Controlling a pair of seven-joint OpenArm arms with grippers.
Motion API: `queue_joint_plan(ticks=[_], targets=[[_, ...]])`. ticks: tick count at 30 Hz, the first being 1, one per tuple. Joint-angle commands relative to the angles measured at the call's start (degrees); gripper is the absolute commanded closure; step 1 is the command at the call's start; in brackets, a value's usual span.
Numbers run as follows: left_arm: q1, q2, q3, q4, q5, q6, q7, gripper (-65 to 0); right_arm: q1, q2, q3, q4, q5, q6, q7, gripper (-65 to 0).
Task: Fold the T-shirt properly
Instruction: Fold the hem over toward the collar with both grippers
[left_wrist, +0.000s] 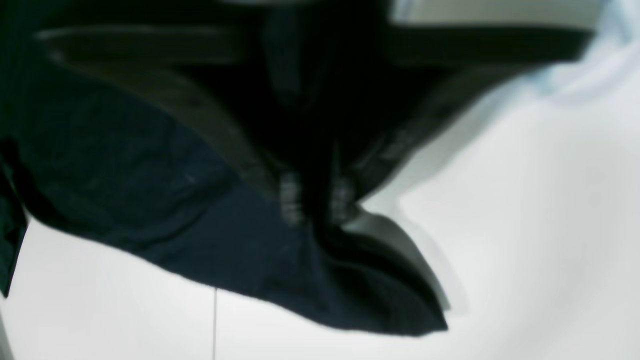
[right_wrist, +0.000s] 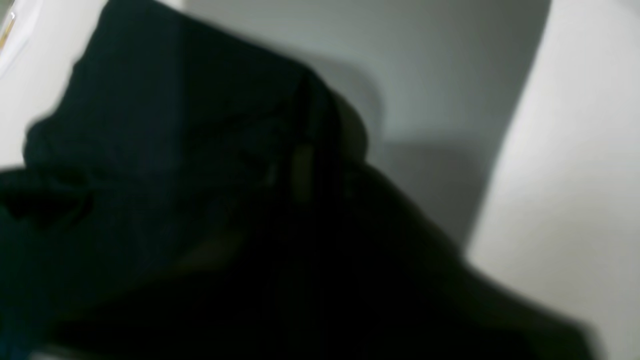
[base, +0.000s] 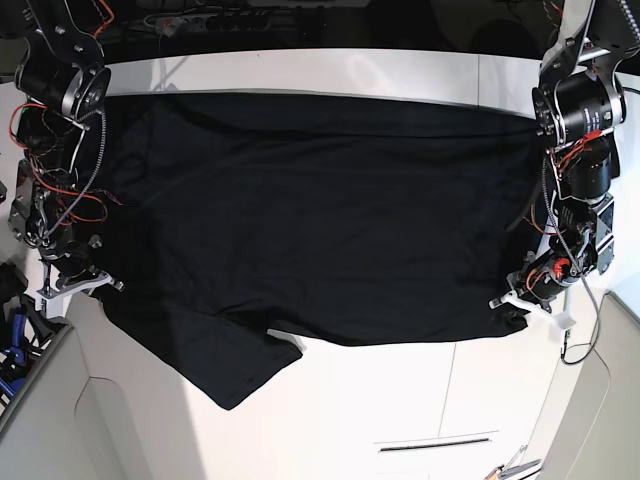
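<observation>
We see the T-shirt (base: 320, 210) spread wide across the white worktop (base: 400, 400), stretched between the two arms. Its far edge runs near the back rim of the worktop. Its near edge hangs in a shallow curve, with one sleeve (base: 245, 365) lying flat toward the front on the base view's left.

Left pincer (base: 522, 300) sits at the shirt's edge on the base view's right. In the left wrist view the left pincer (left_wrist: 315, 202) is clenched on a bunched fold of black cloth: both fingertips (left_wrist: 290, 197) press the fabric between them. Cloth fans out below the grip and a corner droops over the worktop (left_wrist: 525, 225). That view is blurred, so we give no finer detail.

Right pincer (base: 75, 280) is at the shirt's opposite edge, on the base view's left. The right wrist view is dark and smeared. Black fabric (right_wrist: 190, 150) fills most of it, with pale worktop (right_wrist: 560, 175) at the side. We cannot tell whether that pincer is clenched or released, since the fingers are lost in the dark cloth.
</observation>
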Motion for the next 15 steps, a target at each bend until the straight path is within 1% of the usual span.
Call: queue_joint_plan(ticks=[1,2,4,7,9,13,15], targets=[[-1.4,-0.8,0.0,0.5,-0.1,0.0,0.4,0.0,1.7,0.7,0.0,0.8,0.2,1.6,0.4,0.0],[-1.4,-1.1,0.0,0.7,-0.1,-0.1,0.5,0.0,1.7,0.7,0.0,1.0,0.2,2.2,0.3,0.0],[-1.4,-1.5,0.0,1.8,0.0,-0.9,0.8,0.0,1.8,0.9,0.0,1.9,0.2,2.2,0.1,0.0],[-1.4,-2.1,0.0,4.6,-0.1,-4.1,3.2,0.0,1.8,1.2,0.0,4.0,0.2,2.2,-1.1,0.0],[-1.4,-2.6,0.0,7.0,-0.5,-4.6,6.1,0.0,1.8,1.6,0.0,5.9,1.9,2.3,-3.7,0.0],[-1.4,-3.9,0.0,11.3,-4.0,-4.8,11.2,0.0,1.8,2.7,0.0,10.0,7.3,2.3,-11.2,0.0],[-1.3,-4.6,0.0,13.4,-5.9,-6.1,14.2,0.0,1.4,3.1,0.0,12.3,9.4,2.3,-14.0,0.0]])
